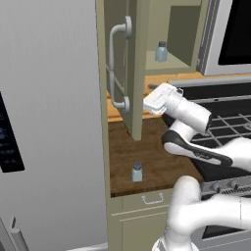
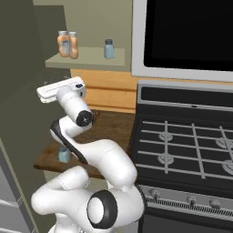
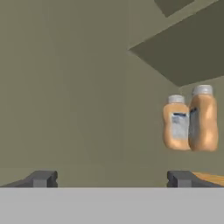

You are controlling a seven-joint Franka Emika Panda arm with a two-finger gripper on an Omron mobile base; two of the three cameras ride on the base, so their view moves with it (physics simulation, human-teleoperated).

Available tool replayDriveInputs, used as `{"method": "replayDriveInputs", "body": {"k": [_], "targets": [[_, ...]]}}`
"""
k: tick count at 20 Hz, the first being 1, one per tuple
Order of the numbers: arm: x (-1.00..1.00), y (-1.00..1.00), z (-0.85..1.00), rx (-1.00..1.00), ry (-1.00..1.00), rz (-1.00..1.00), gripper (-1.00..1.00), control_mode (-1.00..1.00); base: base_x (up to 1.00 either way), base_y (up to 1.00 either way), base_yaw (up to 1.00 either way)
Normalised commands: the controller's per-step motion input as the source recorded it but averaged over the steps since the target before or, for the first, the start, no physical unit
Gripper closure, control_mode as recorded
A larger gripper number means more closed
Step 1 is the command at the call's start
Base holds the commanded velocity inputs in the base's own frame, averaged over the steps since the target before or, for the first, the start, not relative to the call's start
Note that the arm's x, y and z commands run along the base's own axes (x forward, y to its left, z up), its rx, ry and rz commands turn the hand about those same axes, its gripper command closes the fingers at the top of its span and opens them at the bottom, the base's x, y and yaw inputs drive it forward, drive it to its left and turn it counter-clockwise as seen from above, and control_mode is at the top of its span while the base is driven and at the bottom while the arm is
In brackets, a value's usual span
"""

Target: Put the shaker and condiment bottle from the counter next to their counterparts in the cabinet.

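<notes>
Glass shaker point(image 1: 137, 172) stands on wood-grain counter point(image 1: 162, 166); claw point(image 3: 111, 178) agape.

Pretty flat, even rendered light with soft edges all over, and the cabinet point(image 2: 86, 57) interior sits dimmer in murky olive shadow.

A: What does the arm point(image 2: 98, 159) look like?
B: Glossy white, rounded tubular links; dark joint discs and a black curved band; a flat white block-shaped hand.
A: And the claw point(image 3: 111, 178)?
B: Two small dark grey finger tips point(image 3: 41, 178).
</notes>
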Motion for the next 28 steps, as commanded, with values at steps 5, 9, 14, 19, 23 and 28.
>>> {"method": "replayDriveInputs", "body": {"k": [5,9,14,19,23,28], "targets": [[-0.26,-0.17,-0.57,-0.19,-0.05,0.65,-1.0,-1.0,0.0,0.0,0.0],[-0.06,-0.15,-0.56,-0.12,0.0,0.69,-1.0,-1.0,0.0,0.0,0.0],[-0.02,-0.09,-0.12,-0.07,0.0,0.16,-1.0,-1.0,0.0,0.0,0.0],[-0.07,-0.4,0.0,-0.05,0.03,0.18,-1.0,-1.0,0.0,0.0,0.0],[-0.77,-0.78,0.0,-0.21,0.05,0.43,-1.0,-1.0,0.0,0.0,0.0],[-0.6,-0.55,-0.18,-0.22,0.19,0.6,-1.0,-1.0,0.0,0.0,0.0]]}}
